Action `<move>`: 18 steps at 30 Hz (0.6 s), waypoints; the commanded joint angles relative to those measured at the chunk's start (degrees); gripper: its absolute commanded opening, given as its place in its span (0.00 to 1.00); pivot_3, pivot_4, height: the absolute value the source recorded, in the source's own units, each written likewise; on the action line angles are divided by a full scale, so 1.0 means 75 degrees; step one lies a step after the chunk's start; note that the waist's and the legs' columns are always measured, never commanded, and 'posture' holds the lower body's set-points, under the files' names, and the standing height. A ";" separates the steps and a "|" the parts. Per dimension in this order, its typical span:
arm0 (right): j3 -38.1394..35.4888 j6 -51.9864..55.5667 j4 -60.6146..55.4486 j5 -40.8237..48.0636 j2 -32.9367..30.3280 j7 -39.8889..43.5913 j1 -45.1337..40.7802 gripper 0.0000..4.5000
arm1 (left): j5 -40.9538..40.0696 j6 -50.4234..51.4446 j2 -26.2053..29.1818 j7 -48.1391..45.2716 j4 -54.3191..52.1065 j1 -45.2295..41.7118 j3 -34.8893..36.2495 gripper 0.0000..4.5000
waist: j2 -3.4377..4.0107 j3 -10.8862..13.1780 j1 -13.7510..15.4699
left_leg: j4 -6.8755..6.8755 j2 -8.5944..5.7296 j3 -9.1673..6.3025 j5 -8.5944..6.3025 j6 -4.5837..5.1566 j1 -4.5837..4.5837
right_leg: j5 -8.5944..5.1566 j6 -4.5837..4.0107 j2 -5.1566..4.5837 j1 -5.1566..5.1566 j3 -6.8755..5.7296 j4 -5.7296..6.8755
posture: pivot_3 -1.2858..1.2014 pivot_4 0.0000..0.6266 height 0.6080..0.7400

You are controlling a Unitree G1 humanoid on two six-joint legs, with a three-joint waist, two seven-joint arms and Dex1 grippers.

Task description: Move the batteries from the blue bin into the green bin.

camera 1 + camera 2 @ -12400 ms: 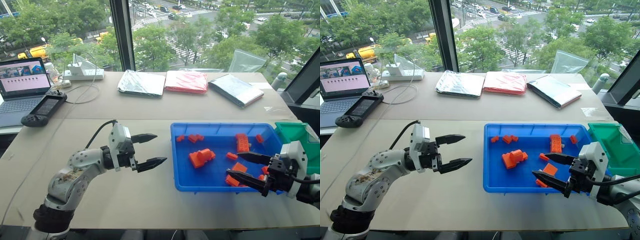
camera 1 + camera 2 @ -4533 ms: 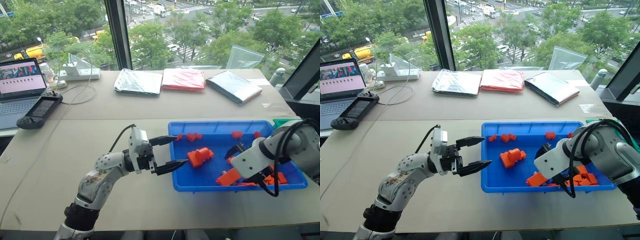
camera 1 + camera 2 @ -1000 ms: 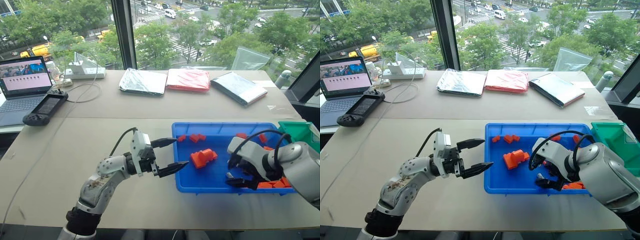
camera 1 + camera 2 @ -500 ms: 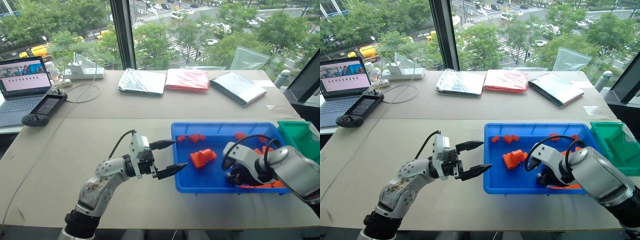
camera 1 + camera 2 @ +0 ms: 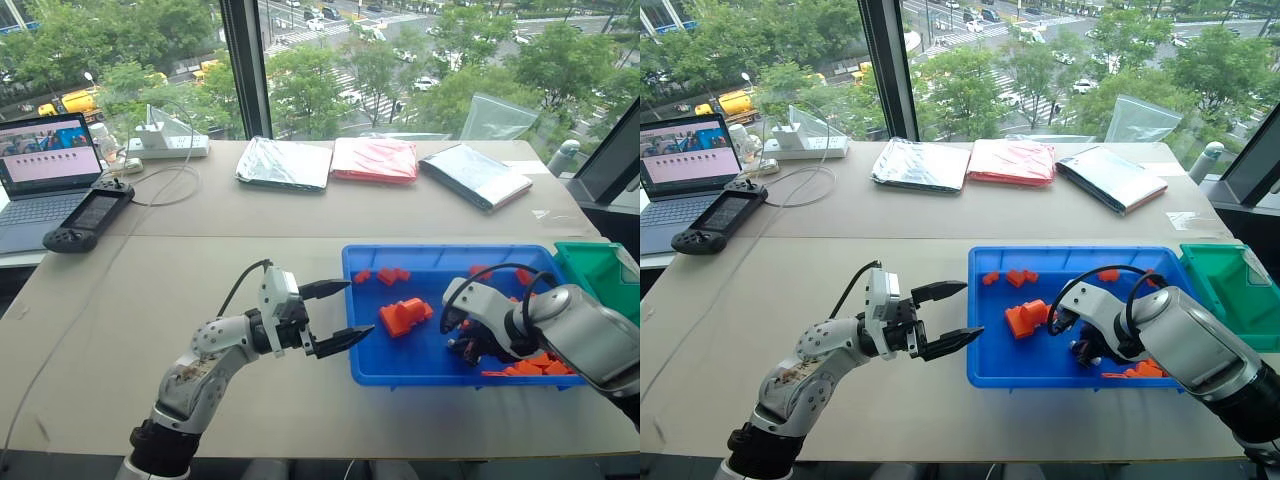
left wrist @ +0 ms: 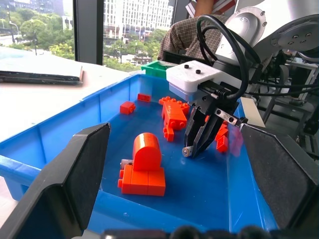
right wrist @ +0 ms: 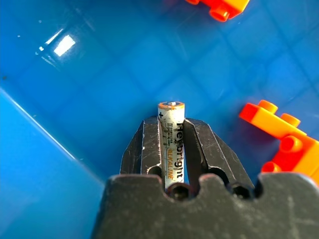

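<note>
Your right end effector [image 7: 171, 144] is clamped tight on a small cylindrical alkaline battery with a white printed label [image 7: 171, 137], held lengthwise between the two black fingers [image 7: 145, 149] with its plus end poking out past the tips. It sits low inside the wide, shallow bright blue plastic tray [image 5: 362, 325], just above the tray floor, with orange studded plastic building bricks [image 7: 284, 144] lying near it.

Lift straight up first, so the battery clears the low tray wall and the bricks beside it. Then carry it to your right, to the smaller, deeper green plastic bin [image 5: 1230, 290] that stands against the tray's right end. The grip looks centred, but a smooth round cell can slide along the fingers, so move gently and release only once you are over the bin's opening.

The right arm is bent sharply over the tray, wrist curled so the end effector points steeply down. Your left end effector [image 5: 335, 312] hovers just outside the tray's left wall above the beige bench [image 5: 200, 270], pointing across toward the tray, jaws spread wide and holding nothing.
</note>
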 commanded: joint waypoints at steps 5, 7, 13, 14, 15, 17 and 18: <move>-0.2710 0.0353 -0.0819 0.0119 0.0101 -0.0746 0.0078 0.05 | -0.0095 -0.0125 0.0026 -0.0065 -0.0245 -0.0107 0.0061 1.00 | -0.0001 0.0000 0.0017 | 0.0000 0.0002 -0.0001 0.0000 0.0000 0.0001 | 0.0000 0.0000 0.0001 0.0004 -0.0002 -0.0001 | 0.52 0.24 1.00; -0.3312 0.0366 -0.0225 -0.0434 0.0521 -0.1685 -0.0125 0.05 | -0.0115 -0.0114 0.0059 -0.0096 -0.0240 -0.0122 0.0080 1.00 | -0.0002 0.0000 0.0022 | 0.0000 0.0001 0.0000 0.0000 0.0000 0.0001 | 0.0000 0.0000 0.0000 0.0004 -0.0001 -0.0001 | 0.52 0.24 1.00; -0.5087 -0.0923 0.1610 -0.2559 0.2268 -0.5555 -0.0238 0.05 | -0.0143 -0.0111 0.0129 -0.0208 -0.0205 -0.0186 0.0091 1.00 | -0.0002 -0.0001 0.0047 | -0.0004 -0.0005 0.0005 0.0002 -0.0003 0.0000 | 0.0000 -0.0001 -0.0002 0.0000 0.0002 0.0006 | 0.52 0.24 1.00; -0.5296 -0.1158 0.1751 -0.2734 0.2492 -0.5906 -0.0153 0.05 | -0.0154 -0.0101 0.0134 -0.0213 -0.0203 -0.0193 0.0089 1.00 | 0.0000 -0.0001 0.0048 | -0.0004 -0.0006 0.0005 0.0002 -0.0004 -0.0001 | 0.0000 -0.0001 -0.0004 -0.0002 0.0003 0.0008 | 0.52 0.24 1.00; -0.5397 -0.1317 0.1816 -0.2847 0.2608 -0.6092 -0.0051 0.05 | -0.0157 -0.0099 0.0134 -0.0213 -0.0196 -0.0202 0.0086 1.00 | 0.0000 -0.0002 0.0041 | -0.0007 -0.0009 0.0007 0.0003 -0.0005 -0.0003 | 0.0001 0.0000 -0.0007 -0.0006 0.0004 0.0008 | 0.52 0.24 1.00; -0.5748 -0.1706 0.1939 -0.3026 0.2976 -0.6569 0.0062 0.05 | -0.0161 -0.0099 0.0149 -0.0220 -0.0209 -0.0187 0.0091 1.00 | 0.0002 -0.0003 0.0020 | -0.0010 -0.0007 0.0008 0.0003 -0.0005 -0.0002 | 0.0000 -0.0001 -0.0005 -0.0007 0.0007 0.0011 | 0.52 0.24 1.00; -0.5926 -0.1837 0.1974 -0.3075 0.3181 -0.6806 0.0037 0.05 | -0.0163 -0.0093 0.0155 -0.0216 -0.0218 -0.0181 0.0096 1.00 | 0.0003 -0.0003 0.0006 | -0.0011 -0.0006 0.0009 0.0003 -0.0005 -0.0001 | 0.0001 -0.0001 -0.0004 -0.0008 0.0008 0.0011 | 0.52 0.24 1.00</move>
